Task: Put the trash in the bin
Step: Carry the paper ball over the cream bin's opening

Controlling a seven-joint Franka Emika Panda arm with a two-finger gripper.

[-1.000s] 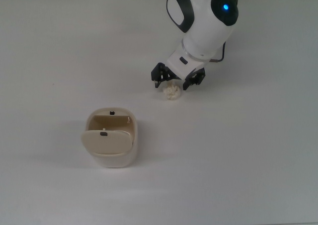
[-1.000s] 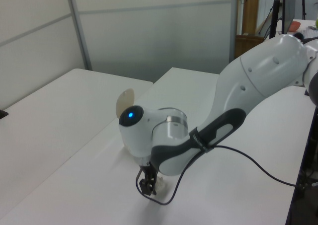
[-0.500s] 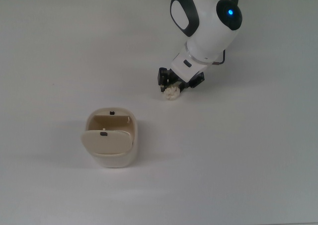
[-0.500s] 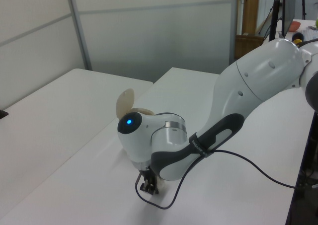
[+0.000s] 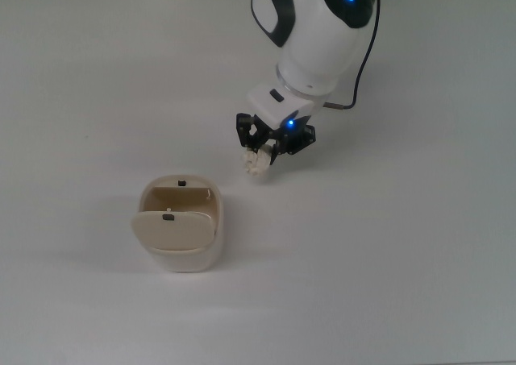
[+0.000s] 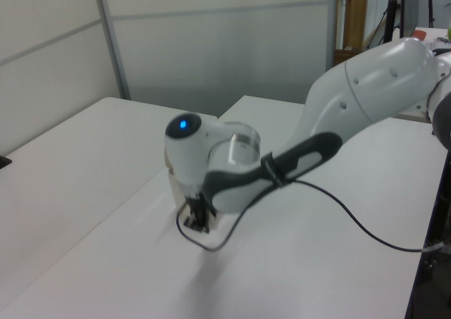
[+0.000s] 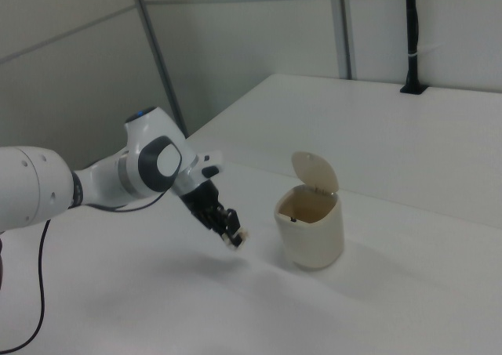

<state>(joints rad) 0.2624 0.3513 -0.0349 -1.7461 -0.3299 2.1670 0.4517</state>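
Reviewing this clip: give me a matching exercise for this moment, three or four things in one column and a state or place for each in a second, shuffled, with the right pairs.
Things:
1. paper wad
2. bin
3. gripper
4. cable

States or places:
A. trails from the arm across the table in the left view
B. lifted off the table, pinched between the fingers
C. stands with its flap lid tipped up, mouth open
D. shut on the wad, up and to the right of the bin in the top view

Pairs: 1-B, 2-C, 3-D, 4-A

The white arm (image 7: 47,186) reached out with its wrist pitched steeply downward. Its end effector (image 5: 260,157) pointed down at a tilt, and its black fingers (image 7: 223,222) seemed pressed together around something small, raised off the counter.
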